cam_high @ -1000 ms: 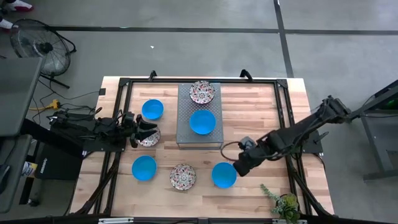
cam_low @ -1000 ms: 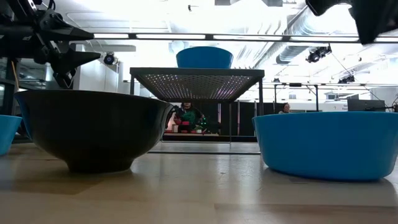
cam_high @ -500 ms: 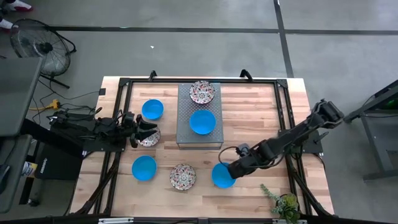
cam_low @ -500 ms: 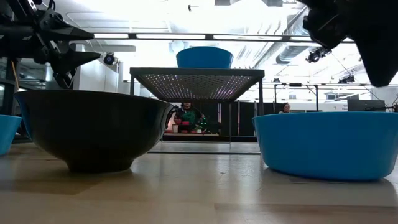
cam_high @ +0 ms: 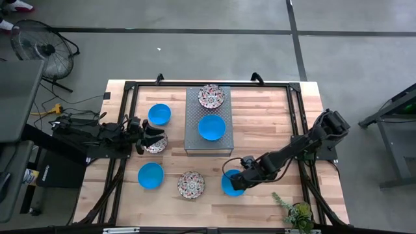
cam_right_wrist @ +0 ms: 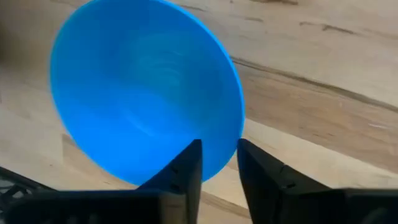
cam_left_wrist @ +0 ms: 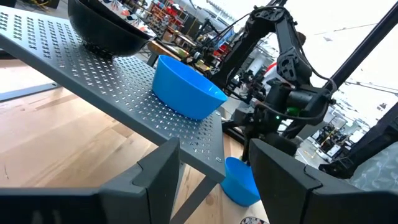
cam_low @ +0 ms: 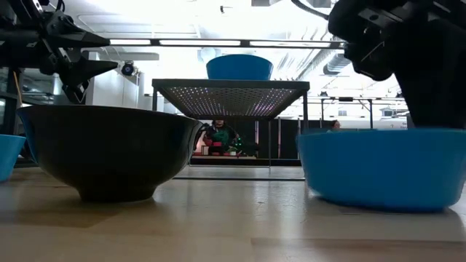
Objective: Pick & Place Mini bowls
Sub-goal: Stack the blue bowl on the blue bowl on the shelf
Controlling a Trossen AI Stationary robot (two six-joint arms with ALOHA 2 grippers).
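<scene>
My right gripper (cam_high: 235, 182) is low over the blue bowl (cam_high: 229, 184) near the table's near edge. It is open by a narrow gap (cam_right_wrist: 219, 152), with one finger inside the bowl (cam_right_wrist: 146, 93) and one outside its rim. My left gripper (cam_high: 153, 137), open (cam_left_wrist: 214, 149), hovers above a patterned bowl (cam_high: 158, 145) left of the grey slab (cam_high: 192, 140). A blue bowl (cam_high: 211, 127) and a patterned bowl (cam_high: 211, 96) sit on the slab. Two more blue bowls (cam_high: 159, 114) (cam_high: 151, 175) and one patterned bowl (cam_high: 191, 184) rest on the table.
The slab stands raised on legs (cam_low: 231, 98), with open space under it. A small potted plant (cam_high: 296, 213) stands at the near right corner, close in front of the right arm. A black frame (cam_high: 195, 84) runs around the table. Bare wood lies right of the slab.
My right gripper has moved toward the table's left and near edge and come down onto the blue bowl, and its fingers now stand astride the rim. The bowl has stayed where it was. The left arm has kept still.
</scene>
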